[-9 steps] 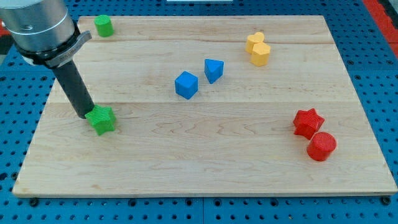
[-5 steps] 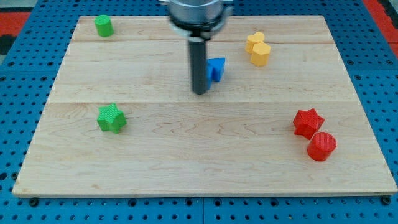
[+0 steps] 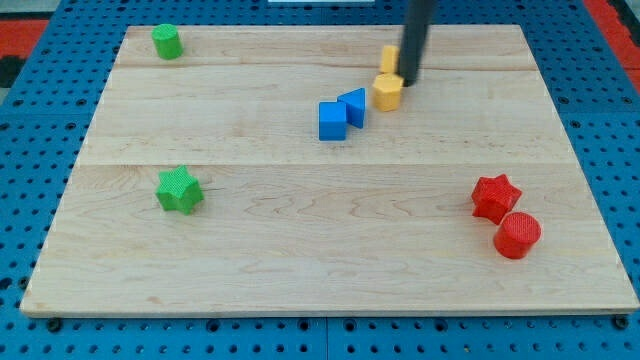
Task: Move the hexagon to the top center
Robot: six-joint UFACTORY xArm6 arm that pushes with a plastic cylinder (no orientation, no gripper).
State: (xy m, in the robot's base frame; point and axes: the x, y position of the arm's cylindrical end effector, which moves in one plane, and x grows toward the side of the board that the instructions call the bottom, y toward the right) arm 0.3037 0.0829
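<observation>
My tip (image 3: 410, 81), a bare rod grasping nothing, is pressing against the yellow hexagon (image 3: 388, 92) from the view's right, the block sitting right of top center, beside the blue blocks (image 3: 341, 113).

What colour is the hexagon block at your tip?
Yellow: the hexagon touches my tip; camera view.

blue pegboard (image 3: 60, 330) (holes throughout), red corners (image 3: 25, 25)

Your dark rod (image 3: 415, 40) comes down nearly upright from the bench's top edge, a little right of its middle. My tip (image 3: 410, 81) rests low on the bench surface.
</observation>
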